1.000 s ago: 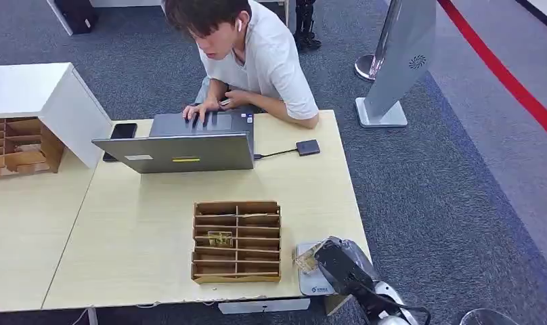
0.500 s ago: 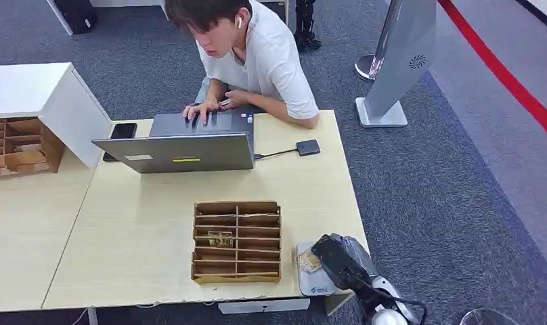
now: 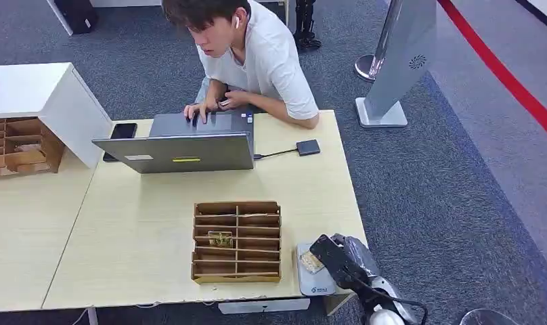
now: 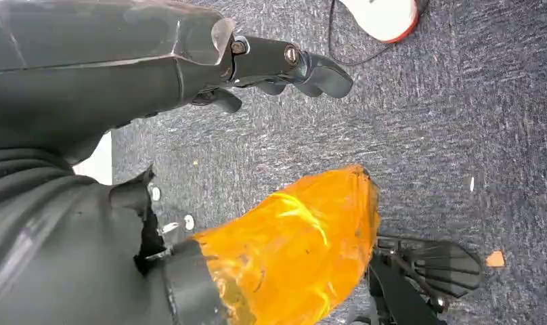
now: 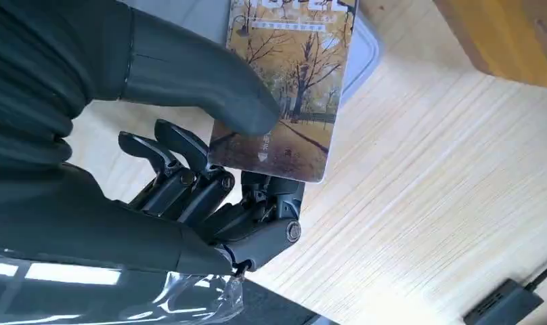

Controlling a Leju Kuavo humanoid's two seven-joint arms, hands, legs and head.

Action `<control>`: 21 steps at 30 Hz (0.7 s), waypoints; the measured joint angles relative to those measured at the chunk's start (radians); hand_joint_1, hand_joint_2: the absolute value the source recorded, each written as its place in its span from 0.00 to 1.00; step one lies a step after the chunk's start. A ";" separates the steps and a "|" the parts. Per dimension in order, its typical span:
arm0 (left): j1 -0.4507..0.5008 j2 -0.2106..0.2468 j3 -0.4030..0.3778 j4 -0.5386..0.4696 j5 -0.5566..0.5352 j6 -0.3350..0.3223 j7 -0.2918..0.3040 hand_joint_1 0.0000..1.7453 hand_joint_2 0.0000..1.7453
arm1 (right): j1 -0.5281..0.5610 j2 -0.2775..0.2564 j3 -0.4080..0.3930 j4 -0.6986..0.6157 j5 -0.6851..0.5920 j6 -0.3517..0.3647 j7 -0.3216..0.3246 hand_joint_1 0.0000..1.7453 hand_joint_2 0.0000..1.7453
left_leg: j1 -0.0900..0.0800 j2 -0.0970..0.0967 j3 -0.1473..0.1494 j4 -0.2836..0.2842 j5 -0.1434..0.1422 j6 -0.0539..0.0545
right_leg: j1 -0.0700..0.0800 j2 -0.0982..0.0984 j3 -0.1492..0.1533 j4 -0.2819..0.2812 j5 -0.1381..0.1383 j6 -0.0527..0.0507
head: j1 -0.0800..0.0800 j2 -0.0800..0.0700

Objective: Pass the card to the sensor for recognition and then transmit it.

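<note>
My right hand (image 3: 333, 257) pinches a card (image 3: 312, 261) printed with autumn trees between thumb and fingers. It holds the card low over the grey sensor pad (image 3: 313, 285) at the table's near right corner. Whether card and pad touch I cannot tell. In the right wrist view the thumb (image 5: 196, 78) presses on the card (image 5: 294, 81), the fingers (image 5: 189, 183) curl beneath it, and the sensor pad's rim (image 5: 369, 57) shows behind. My left hand (image 4: 284, 68) hangs above the carpet, fingers loosely bent, holding nothing.
A wooden card organizer (image 3: 236, 240) with one card (image 3: 221, 238) in a slot stands left of the pad. A person types on a laptop (image 3: 183, 145) at the far side; a small black box (image 3: 308, 147) on a cable lies to its right. A phone (image 3: 122, 132) lies beside it.
My right hand has shifted slightly farther and left, lowering the card from a raised tilt down over the sensor pad. The person keeps typing.
</note>
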 joint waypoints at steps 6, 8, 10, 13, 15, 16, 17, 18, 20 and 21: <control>0.000 0.000 -0.003 0.000 0.000 -0.001 0.001 0.00 0.00 | 0.001 0.016 -0.014 0.013 0.035 0.001 0.009 1.00 1.00 | 0.000 0.000 0.000 0.000 0.000 0.000 | 0.000 0.000 0.000 0.000 0.000 0.000 | 0.000 0.000; 0.000 0.000 -0.003 0.000 0.000 -0.001 0.001 0.00 0.00 | 0.001 0.021 -0.018 0.016 0.046 0.002 0.015 1.00 1.00 | 0.000 0.000 0.000 0.000 0.000 0.000 | 0.000 0.000 0.000 0.000 0.000 0.000 | 0.000 0.000; 0.000 0.000 -0.004 0.000 -0.002 -0.001 0.002 0.00 0.00 | 0.001 0.027 -0.022 0.023 0.059 0.003 0.020 1.00 1.00 | 0.000 0.000 0.000 0.000 0.000 0.000 | 0.000 0.000 0.000 0.000 0.000 0.000 | 0.000 0.000; 0.000 -0.001 -0.005 0.000 -0.003 -0.002 0.004 0.00 0.00 | 0.001 0.037 -0.028 0.033 0.079 0.002 0.028 1.00 1.00 | 0.000 0.000 0.000 0.000 0.000 0.000 | 0.000 0.000 0.000 0.000 0.000 0.000 | 0.000 0.000; 0.000 0.000 -0.005 0.000 -0.003 -0.002 0.005 0.00 0.00 | 0.001 0.041 -0.032 0.037 0.083 0.002 0.030 1.00 1.00 | 0.000 0.000 0.000 0.000 0.000 0.000 | 0.000 0.000 0.000 0.000 0.000 0.000 | 0.000 0.000; 0.000 -0.001 -0.005 0.000 -0.003 -0.002 0.006 0.00 0.00 | 0.001 0.043 -0.034 0.039 0.084 0.002 0.030 1.00 1.00 | 0.000 0.000 0.000 0.000 0.000 0.000 | 0.000 0.000 0.000 0.000 0.000 0.000 | 0.000 0.000; 0.000 -0.001 -0.005 0.000 -0.003 -0.003 0.006 0.00 0.00 | 0.001 0.046 -0.036 0.040 0.085 0.002 0.031 1.00 1.00 | 0.000 0.000 0.000 0.000 0.000 0.000 | 0.000 0.000 0.000 0.000 0.000 0.000 | 0.000 0.000; 0.000 -0.001 -0.005 0.000 -0.003 -0.003 0.008 0.00 0.00 | 0.001 0.047 -0.037 0.042 0.087 0.002 0.031 1.00 1.00 | 0.000 0.000 0.000 0.000 0.000 0.000 | 0.000 0.000 0.000 0.000 0.000 0.000 | 0.000 0.000; 0.000 -0.001 -0.005 0.000 -0.003 -0.004 0.009 0.00 0.00 | 0.001 0.050 -0.039 0.046 0.094 0.001 0.034 1.00 1.00 | 0.000 0.000 0.000 0.000 0.000 0.000 | 0.000 0.000 0.000 0.000 0.000 0.000 | 0.000 0.000; 0.000 -0.001 -0.005 0.000 -0.003 -0.004 0.010 0.00 0.00 | 0.001 0.052 -0.039 0.047 0.097 0.001 0.034 1.00 1.00 | 0.000 0.000 0.001 0.000 0.000 0.000 | 0.000 0.000 0.001 0.000 0.000 0.000 | 0.000 0.000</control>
